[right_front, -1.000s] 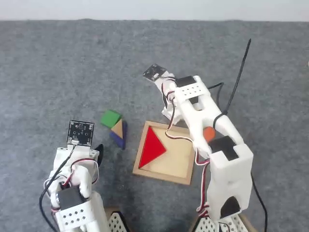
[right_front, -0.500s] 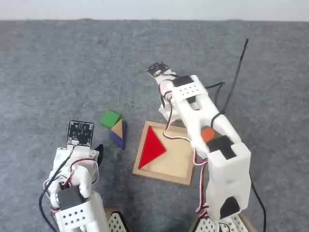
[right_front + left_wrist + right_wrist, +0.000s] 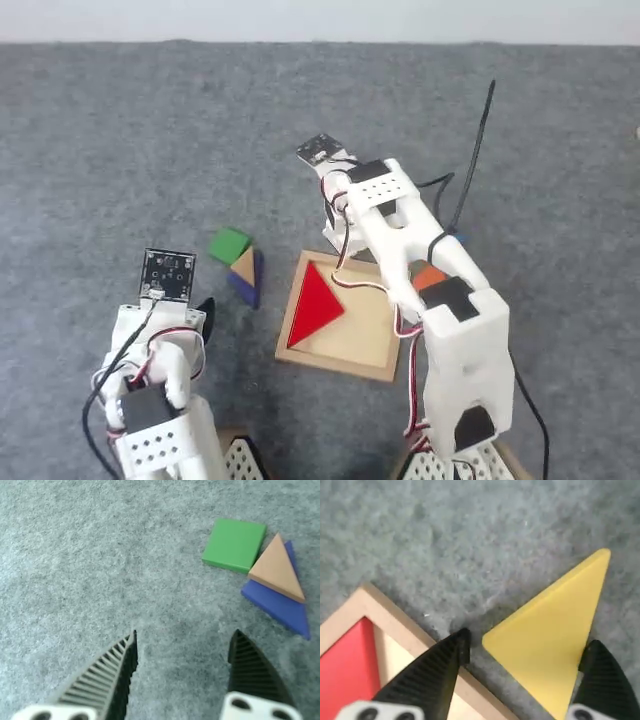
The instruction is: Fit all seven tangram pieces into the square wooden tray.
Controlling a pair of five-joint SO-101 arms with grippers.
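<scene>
The square wooden tray (image 3: 383, 330) holds a red triangle (image 3: 314, 300); its corner (image 3: 374, 604) and the red triangle (image 3: 340, 666) also appear in the right wrist view. Just beyond that corner a yellow triangle (image 3: 555, 625) lies on the carpet. My right gripper (image 3: 527, 642) stands open around it, one finger by its tip, the other at its far edge. Left of the tray a green square (image 3: 229, 245), a tan triangle (image 3: 243, 265) and a blue piece (image 3: 249, 287) lie together. My left gripper (image 3: 185, 637) is open above bare carpet, short of the green square (image 3: 234, 545).
An orange piece (image 3: 430, 277) and a bit of a blue piece (image 3: 458, 238) peek out from under the right arm (image 3: 390, 215), right of the tray. Grey carpet (image 3: 120, 140) covers the table, with free room at the back and left.
The right arm has shifted slightly left over the tray's far edge. The left arm and the pieces have not moved.
</scene>
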